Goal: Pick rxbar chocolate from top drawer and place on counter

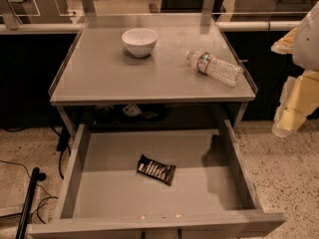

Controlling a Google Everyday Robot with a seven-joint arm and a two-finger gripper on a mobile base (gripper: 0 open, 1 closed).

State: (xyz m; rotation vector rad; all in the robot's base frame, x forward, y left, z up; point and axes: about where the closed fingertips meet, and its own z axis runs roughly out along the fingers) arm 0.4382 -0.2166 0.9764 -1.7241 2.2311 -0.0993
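The rxbar chocolate (156, 169), a small flat black bar with white lettering, lies on the floor of the open top drawer (109, 183), a little right of its middle. The counter (99, 73) is above the drawer, with a low rim at the back and sides. My gripper (289, 116) hangs at the right edge of the view, outside the drawer's right wall and at about counter height, well to the right of the bar and apart from it. My white arm (306, 39) rises above it.
A white bowl (139, 41) stands at the counter's back middle. A clear plastic water bottle (215, 67) lies on its side at the counter's right. Black cables (25, 203) and a dark pole lie on the speckled floor at the left.
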